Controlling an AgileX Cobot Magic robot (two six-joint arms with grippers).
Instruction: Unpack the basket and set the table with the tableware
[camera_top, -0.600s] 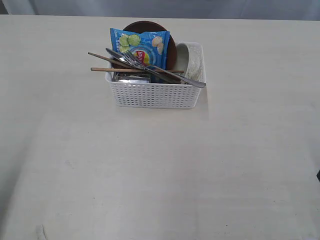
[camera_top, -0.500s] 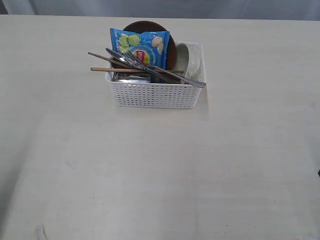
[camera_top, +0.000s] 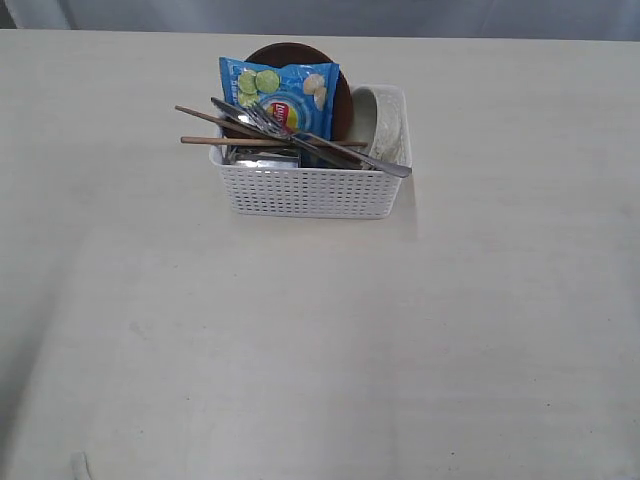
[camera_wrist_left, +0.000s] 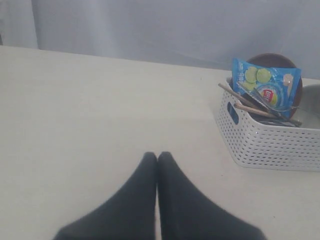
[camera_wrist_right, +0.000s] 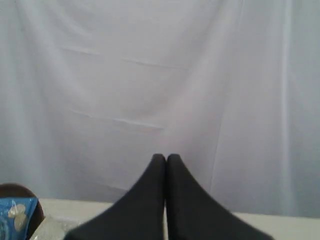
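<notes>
The white lattice basket stands at the far middle of the cream table. In it a brown plate stands on edge behind a blue chip bag, with the off-white bowl at its right end. A steel knife and fork and wooden chopsticks lie across the rim, over a shiny steel cup. The red spoon is hidden. My left gripper is shut and empty, low over bare table, well away from the basket. My right gripper is shut and empty, raised, facing a curtain.
Neither arm shows in the exterior view. A pale curtain hangs behind the table's far edge. In the right wrist view the chip bag and plate show at one corner. Open tabletop lies in front of and on both sides of the basket.
A small dark bit at the right edge of the exterior view has gone out of sight. The basket and what it holds have not moved.
</notes>
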